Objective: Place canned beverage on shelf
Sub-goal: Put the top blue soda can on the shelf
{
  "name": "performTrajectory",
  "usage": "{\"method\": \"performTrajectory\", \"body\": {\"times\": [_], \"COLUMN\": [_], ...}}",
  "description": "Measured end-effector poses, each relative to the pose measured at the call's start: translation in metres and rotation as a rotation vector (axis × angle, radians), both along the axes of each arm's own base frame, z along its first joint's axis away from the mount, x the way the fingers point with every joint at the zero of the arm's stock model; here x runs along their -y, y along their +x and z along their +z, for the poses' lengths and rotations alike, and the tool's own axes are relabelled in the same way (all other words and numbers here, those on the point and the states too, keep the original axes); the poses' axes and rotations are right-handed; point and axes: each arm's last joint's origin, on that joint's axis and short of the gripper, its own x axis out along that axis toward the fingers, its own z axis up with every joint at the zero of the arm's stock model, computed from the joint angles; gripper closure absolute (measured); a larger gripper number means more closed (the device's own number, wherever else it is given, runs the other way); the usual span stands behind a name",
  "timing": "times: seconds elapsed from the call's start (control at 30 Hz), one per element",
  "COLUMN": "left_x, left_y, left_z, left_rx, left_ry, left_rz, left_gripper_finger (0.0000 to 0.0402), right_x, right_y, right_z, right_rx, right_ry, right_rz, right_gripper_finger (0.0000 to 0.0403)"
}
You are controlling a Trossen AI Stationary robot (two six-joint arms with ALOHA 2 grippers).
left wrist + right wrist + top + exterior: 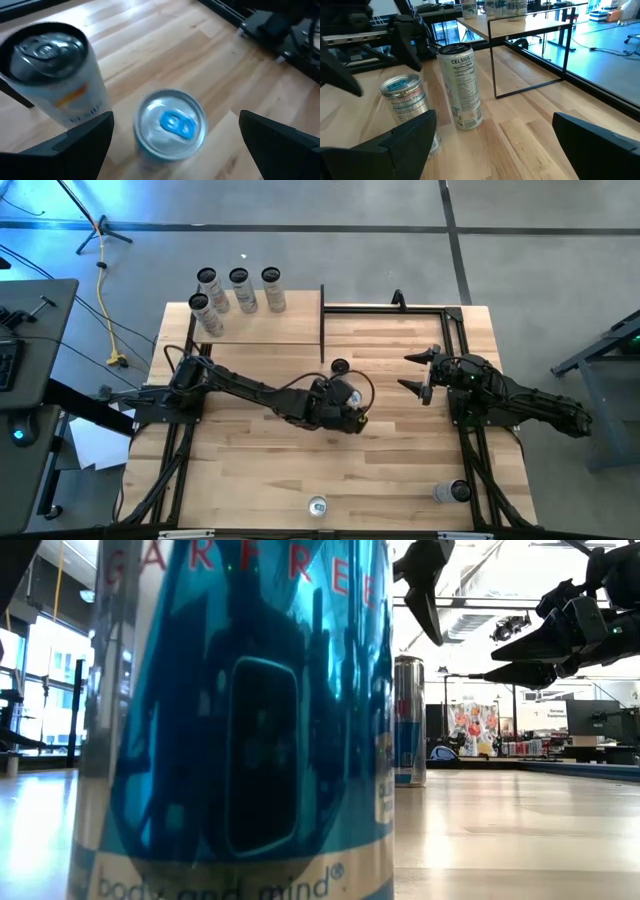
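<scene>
A short silver can with a blue tab (171, 125) stands upright on the table's middle, seen also in the right wrist view (405, 100). My left gripper (176, 120) hovers over it, open, one finger on either side of it and apart from it; in the high view the can's top shows between the fingers. A taller white can (460, 85) stands beside it on its far side (340, 366). The shelf (265, 328), a pale board on black posts, is at the far left with several cans (238, 288) on it. My right gripper (412, 373) waits open at the right.
One blue can (318, 506) stands at the table's near edge, filling the low view (240, 720). Another can (450, 492) stands upright at the near right. A bare black metal frame (322, 320) stands beside the shelf, with open tabletop between the arms.
</scene>
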Motion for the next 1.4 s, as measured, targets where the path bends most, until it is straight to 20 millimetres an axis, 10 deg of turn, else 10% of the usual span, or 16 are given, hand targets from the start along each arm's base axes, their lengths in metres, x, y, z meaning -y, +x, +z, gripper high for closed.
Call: {"method": "performTrajectory", "body": {"times": [0.6,1.1,1.4], "left_x": [-0.016,-0.016,-0.005], "left_y": [0.014,0.014,0.009], "left_z": [-0.022,-0.022,-0.021], "left_rx": [0.016,0.001,-0.011], "left_ry": [-0.010,-0.003,0.037], "left_rz": [0.062,0.040,0.039], "left_gripper_finger": [0.0012,0.0216,0.0217], "right_x": [0.000,0.000,0.000], "right_y": [0.000,0.000,0.000], "right_z": [0.000,0.000,0.000], "right_rx": [-0.003,-0.003,-0.004], "right_ry": [0.001,0.001,0.002], "right_rz": [0.000,0.000,0.000], "right_gripper_finger": [0.0016,0.0016,0.0016]}}
